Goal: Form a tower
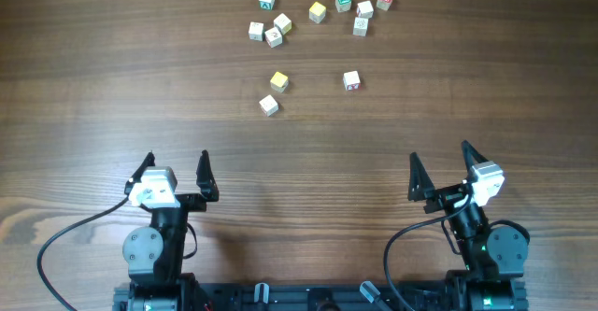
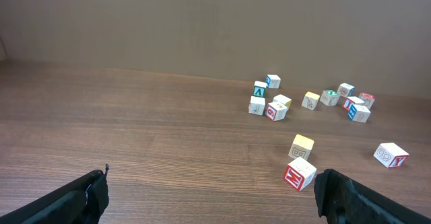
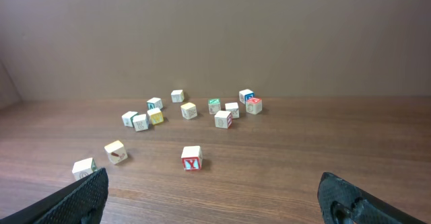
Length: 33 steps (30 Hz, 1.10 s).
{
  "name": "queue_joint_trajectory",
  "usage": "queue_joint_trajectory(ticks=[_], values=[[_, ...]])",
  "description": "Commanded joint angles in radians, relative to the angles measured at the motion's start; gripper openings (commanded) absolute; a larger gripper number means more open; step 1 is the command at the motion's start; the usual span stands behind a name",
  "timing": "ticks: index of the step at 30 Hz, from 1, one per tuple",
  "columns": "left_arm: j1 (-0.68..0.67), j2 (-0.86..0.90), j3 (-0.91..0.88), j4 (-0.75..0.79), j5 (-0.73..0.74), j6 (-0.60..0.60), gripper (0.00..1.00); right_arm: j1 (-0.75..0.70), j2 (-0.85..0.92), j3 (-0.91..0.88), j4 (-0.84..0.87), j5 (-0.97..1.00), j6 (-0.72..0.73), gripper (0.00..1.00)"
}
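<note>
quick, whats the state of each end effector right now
left end effector: open, holding nothing
right end effector: open, holding nothing

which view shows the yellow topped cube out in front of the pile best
Left wrist: the yellow-topped cube is just behind a nearer, larger white one, top and one side showing. Overhead gives only its small yellow top. Right wrist has it small, off to the left.

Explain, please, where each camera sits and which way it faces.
Overhead: above the table, looking straight down on scattered letter cubes; both arms, with left end effector and right end effector, at the bottom edge.
Left wrist: low on the left arm, facing forward toward the cubes; its fingers show in the lower corners.
Right wrist: likewise, from the right arm.
All share the near yellow-topped cube.
</note>
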Motion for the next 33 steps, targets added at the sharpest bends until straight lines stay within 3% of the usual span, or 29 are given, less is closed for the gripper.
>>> queue_joint_trajectory(ticks=[1,33], values=[[-0.006,-0.007,-0.012,0.003,-0.014,-0.01,1.0,-0.005,-0.009,-0.001,0.005,0.013,0.014,1.0],[-0.006,-0.007,-0.012,0.003,-0.014,-0.01,1.0,-0.005,-0.009,-0.001,0.005,0.013,0.013,1.0]])
